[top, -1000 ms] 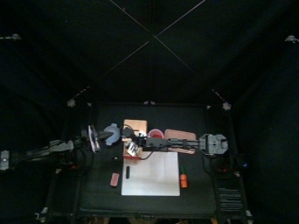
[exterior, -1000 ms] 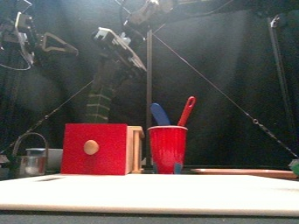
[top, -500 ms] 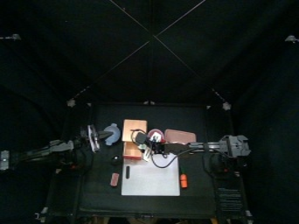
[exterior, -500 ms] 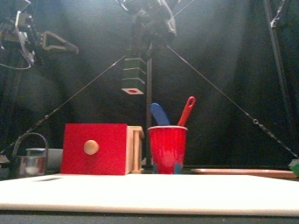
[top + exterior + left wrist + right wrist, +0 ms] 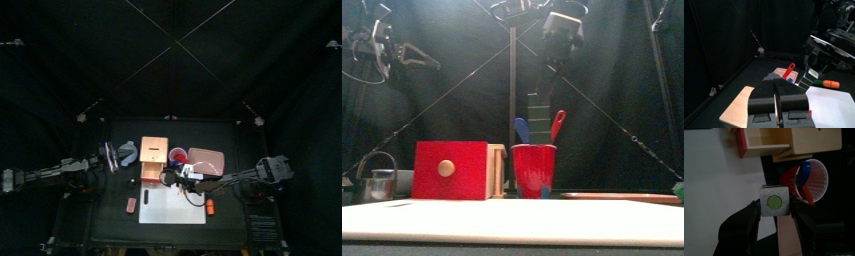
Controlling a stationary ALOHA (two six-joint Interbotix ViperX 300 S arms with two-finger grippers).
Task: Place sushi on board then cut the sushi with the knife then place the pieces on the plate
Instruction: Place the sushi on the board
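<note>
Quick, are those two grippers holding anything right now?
Left gripper: closed, empty.
Right gripper: closed on the sushi.

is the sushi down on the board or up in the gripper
Up in the gripper: the right wrist view shows the right gripper shut on the sushi roll, clear of the white board beneath.

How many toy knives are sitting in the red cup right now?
2. The blue plastic toy knife and the red plastic toy knife both stand in the red cup; no others are visible.
</note>
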